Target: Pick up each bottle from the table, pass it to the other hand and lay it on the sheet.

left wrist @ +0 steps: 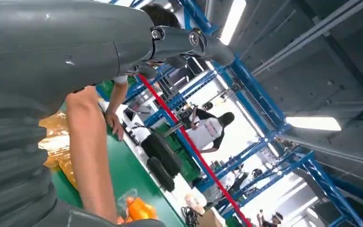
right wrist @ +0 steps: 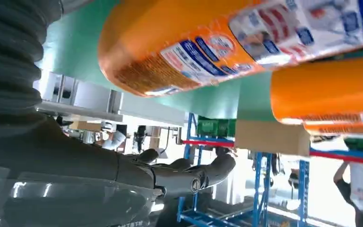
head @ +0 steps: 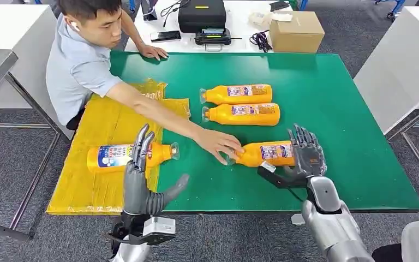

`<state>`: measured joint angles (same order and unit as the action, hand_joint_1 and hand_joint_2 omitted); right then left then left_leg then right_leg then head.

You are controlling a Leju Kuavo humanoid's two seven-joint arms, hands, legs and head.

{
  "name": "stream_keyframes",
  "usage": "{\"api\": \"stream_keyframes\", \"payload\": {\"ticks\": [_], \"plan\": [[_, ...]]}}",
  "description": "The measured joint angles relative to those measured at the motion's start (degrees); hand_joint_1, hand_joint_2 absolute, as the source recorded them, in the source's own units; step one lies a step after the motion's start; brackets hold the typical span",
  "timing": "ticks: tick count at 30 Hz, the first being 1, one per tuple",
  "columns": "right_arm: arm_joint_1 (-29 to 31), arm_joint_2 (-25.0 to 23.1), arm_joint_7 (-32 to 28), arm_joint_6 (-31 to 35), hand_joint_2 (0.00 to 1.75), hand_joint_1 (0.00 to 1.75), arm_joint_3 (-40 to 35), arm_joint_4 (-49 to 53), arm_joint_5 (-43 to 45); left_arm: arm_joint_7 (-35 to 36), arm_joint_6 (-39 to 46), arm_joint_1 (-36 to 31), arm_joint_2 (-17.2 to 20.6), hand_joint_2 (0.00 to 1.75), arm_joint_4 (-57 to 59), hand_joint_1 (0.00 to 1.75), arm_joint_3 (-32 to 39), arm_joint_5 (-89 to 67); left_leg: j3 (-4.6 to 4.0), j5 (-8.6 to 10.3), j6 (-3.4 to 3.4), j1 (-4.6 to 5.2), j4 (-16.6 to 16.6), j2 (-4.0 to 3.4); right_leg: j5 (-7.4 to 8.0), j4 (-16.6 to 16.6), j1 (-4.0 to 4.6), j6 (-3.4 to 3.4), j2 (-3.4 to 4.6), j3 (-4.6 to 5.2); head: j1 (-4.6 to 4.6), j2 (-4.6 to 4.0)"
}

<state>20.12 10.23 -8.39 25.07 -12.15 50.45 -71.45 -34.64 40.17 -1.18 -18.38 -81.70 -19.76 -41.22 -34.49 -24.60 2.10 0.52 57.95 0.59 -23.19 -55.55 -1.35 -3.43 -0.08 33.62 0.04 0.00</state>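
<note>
Four orange bottles lie on their sides. One bottle (head: pixel 121 156) rests on the yellow sheet (head: pixel 95 185) at the table's left. Two bottles (head: pixel 237 94) (head: pixel 243 114) lie side by side mid-table. The fourth bottle (head: pixel 264 153) (right wrist: pixel 208 42) lies near the front, and a person's hand (head: pixel 218 144) touches its cap end. My right hand (head: pixel 306 156) (right wrist: pixel 99 175) is open at that bottle's base end, fingers spread above it, thumb on the near side. My left hand (head: pixel 142 177) (left wrist: pixel 75 47) is open and raised in front of the sheet's bottle, holding nothing.
The person (head: pixel 82 60) leans in from the far left, one arm (left wrist: pixel 92 161) stretched across the green table (head: pixel 338 109). A cardboard box (head: pixel 296 31), a black case (head: pixel 202 13) and cables sit on the white table behind. A grey table edge (head: pixel 403 71) stands to the left.
</note>
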Motion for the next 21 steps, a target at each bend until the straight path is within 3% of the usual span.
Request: {"api": "stream_keyframes", "payload": {"ticks": [9,21], "plan": [[3.6,0.3,3.3,-10.4,1.75,0.0,-2.1,-5.2,0.3,1.5,0.0,-0.3,0.0,1.75,1.2,0.0,-0.6,-0.8,0.03,-0.01,-0.01,-0.02,0.0,-0.07,0.0,0.0,0.01,0.0,0.03,0.02,-0.02,0.0],[9.0,2.1,4.7,-14.3,1.75,0.0,-4.7,-10.5,-0.1,2.9,0.0,-0.8,0.7,1.75,2.4,0.0,-3.2,-0.1,0.03,0.08,0.1,0.04,0.0,-0.01,0.09,0.0,-0.02,-0.11,0.01,-0.03,0.0,0.0]]}}
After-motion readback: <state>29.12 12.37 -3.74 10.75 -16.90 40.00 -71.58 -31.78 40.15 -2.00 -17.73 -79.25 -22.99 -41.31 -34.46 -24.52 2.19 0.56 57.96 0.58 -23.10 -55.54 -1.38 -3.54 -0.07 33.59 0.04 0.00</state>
